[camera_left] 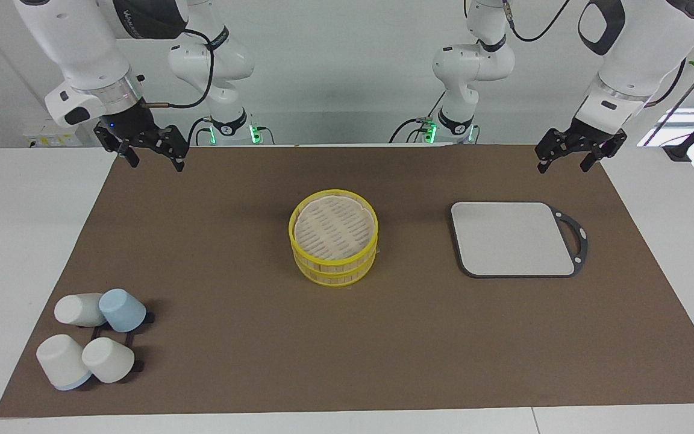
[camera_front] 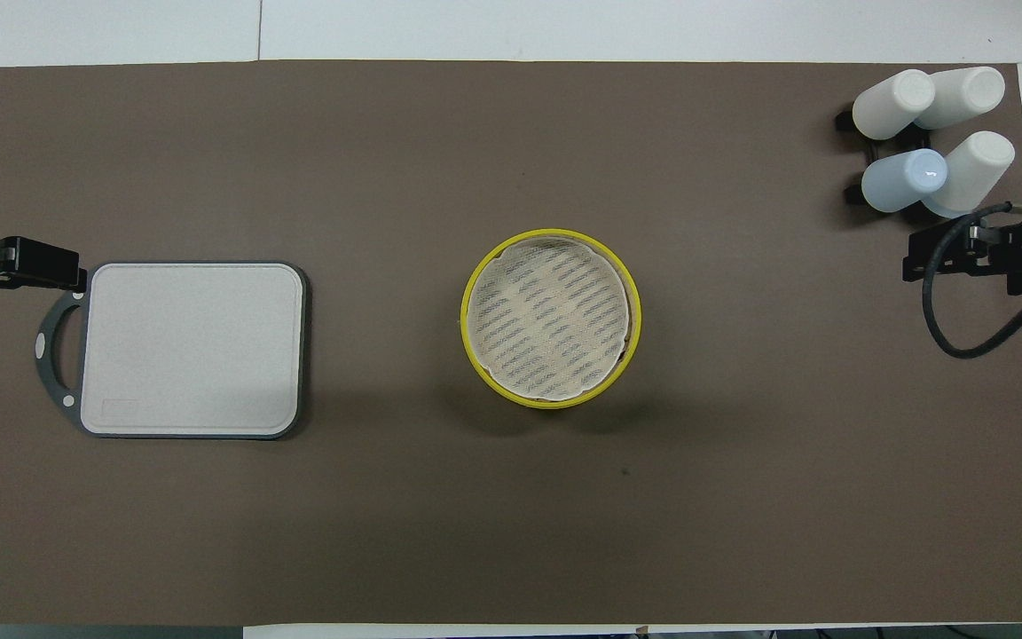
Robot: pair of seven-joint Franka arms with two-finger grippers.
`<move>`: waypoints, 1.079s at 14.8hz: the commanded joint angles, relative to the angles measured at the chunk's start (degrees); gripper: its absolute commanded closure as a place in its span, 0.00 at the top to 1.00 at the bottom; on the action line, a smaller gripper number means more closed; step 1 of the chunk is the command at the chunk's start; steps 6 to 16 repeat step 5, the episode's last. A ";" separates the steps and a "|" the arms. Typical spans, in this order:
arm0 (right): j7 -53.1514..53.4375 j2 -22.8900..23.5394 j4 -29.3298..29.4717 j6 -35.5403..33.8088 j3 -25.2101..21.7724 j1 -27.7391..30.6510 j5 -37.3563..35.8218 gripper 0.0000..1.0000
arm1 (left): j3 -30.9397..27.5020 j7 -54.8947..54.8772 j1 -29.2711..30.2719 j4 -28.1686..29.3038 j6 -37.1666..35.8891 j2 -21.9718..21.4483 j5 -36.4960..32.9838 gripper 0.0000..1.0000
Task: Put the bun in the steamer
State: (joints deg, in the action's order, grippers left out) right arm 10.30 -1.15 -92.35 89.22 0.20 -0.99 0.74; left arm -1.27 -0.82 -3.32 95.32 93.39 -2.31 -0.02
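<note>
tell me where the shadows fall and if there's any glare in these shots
Facing view: the steamer casts only a faint shadow toward the robots, and bright window light shows at the left arm's end, past the left pincer. Overhead view: a soft shadow spreads from the steamer toward the robots, and the blue cup carries a small glare spot. The right pincer hangs unlit.

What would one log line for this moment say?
bun: not in view | steamer: mid-table | left gripper: open, waiting | right gripper: open, waiting

The brown-matted table (camera_left: 419, 355) carries the steamer (camera_left: 333, 241) mid-mat, a grey board (camera_left: 512, 238), and upturned cups (camera_left: 97, 337).
</note>
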 commanded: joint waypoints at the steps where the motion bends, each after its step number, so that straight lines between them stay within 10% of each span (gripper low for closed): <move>1: -1.34 -0.87 -1.34 1.04 0.50 0.46 -0.30 1.00 | -0.13 -0.49 -0.02 1.36 -0.22 -1.38 -0.94 1.00; 16: -1.42 -0.87 -1.34 1.04 0.50 0.29 -0.30 1.00 | -0.13 -0.49 -0.02 1.36 -0.22 -1.38 -0.94 1.00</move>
